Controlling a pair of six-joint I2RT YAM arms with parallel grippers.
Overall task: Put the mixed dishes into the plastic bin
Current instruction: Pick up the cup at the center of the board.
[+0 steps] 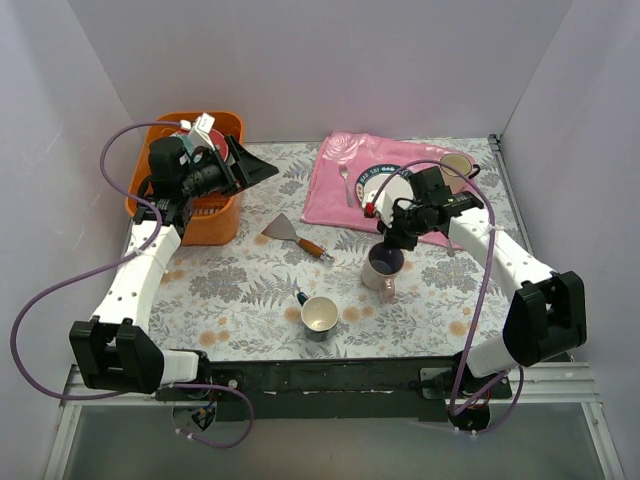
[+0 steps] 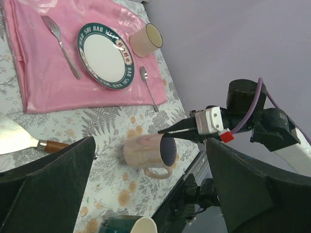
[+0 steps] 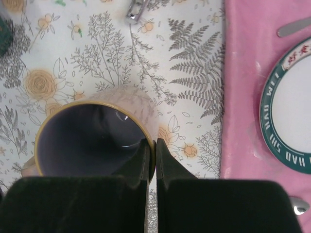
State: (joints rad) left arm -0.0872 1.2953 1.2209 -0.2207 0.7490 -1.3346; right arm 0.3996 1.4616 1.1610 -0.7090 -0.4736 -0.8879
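A lilac mug (image 1: 384, 268) with a dark purple inside is held just above the floral table, right of centre. My right gripper (image 1: 386, 238) is shut on its rim (image 3: 151, 145), one finger inside the mug (image 3: 92, 141) and one outside. The left wrist view shows the same mug (image 2: 146, 150) with the right gripper's fingers at its lip. The orange plastic bin (image 1: 215, 225) sits at the far left. A few dishes (image 1: 208, 133) lean inside it, mostly hidden. My left gripper (image 1: 250, 165) hovers to the right of the bin, open and holding nothing (image 2: 153, 194).
A mug with a cream inside and dark green outside (image 1: 319, 316) stands near the front centre. A spatula (image 1: 295, 235) lies mid-table. On the pink cloth (image 1: 335, 195) at the back right lie a blue-rimmed white plate (image 1: 388, 188), a fork, a spoon and a beige cup (image 1: 457, 164).
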